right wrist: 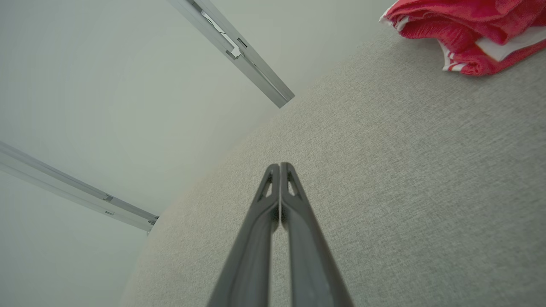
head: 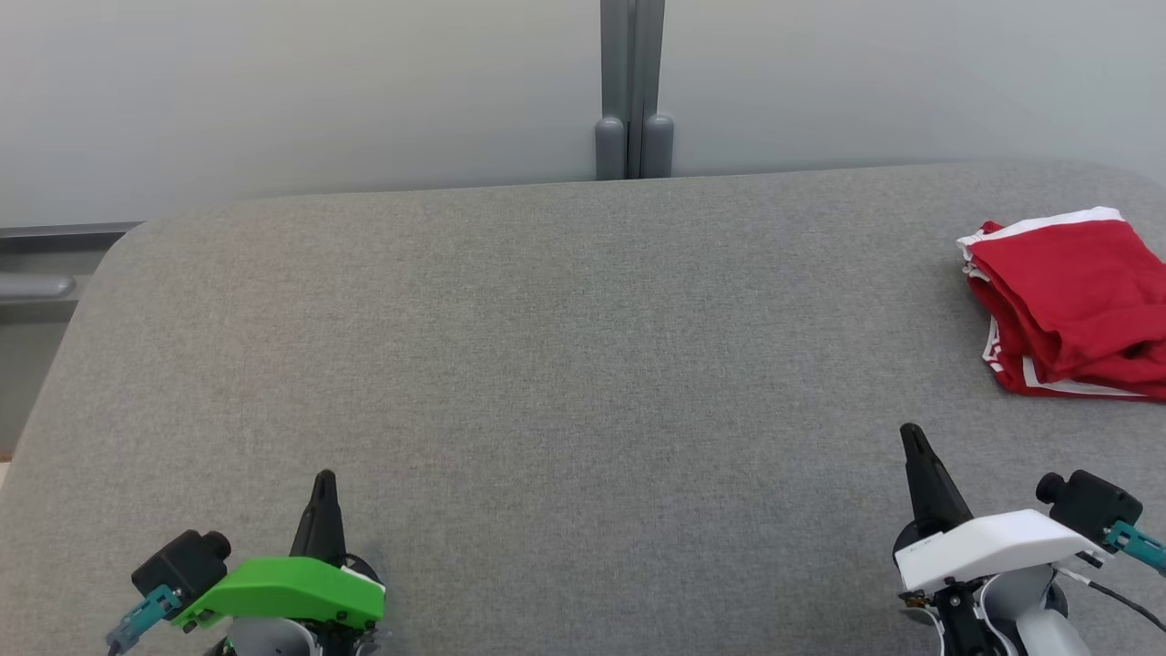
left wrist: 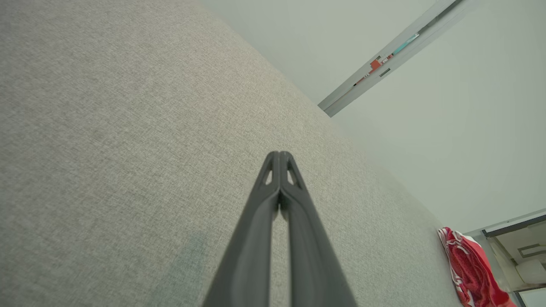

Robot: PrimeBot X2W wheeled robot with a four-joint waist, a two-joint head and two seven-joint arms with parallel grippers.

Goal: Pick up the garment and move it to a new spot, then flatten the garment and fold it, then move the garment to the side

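The garment [head: 1075,305] is red with white trim, folded into a compact stack at the far right of the grey table [head: 547,364]. It also appears as a red heap [left wrist: 469,268] in the left wrist view's lower right and at the top right [right wrist: 469,30] of the right wrist view. My left gripper [head: 324,478] rests at the lower left, shut and holding nothing, its tips pressed together [left wrist: 279,153]. My right gripper [head: 911,433] sits at the lower right, a little short of the garment, also shut and holding nothing [right wrist: 279,164].
A pale wall with a grey vertical post [head: 633,91] stands behind the table's far edge. The table's rounded left corner [head: 118,246] drops off beside a grey rail [head: 36,287]. The wide fabric surface lies between the two grippers.
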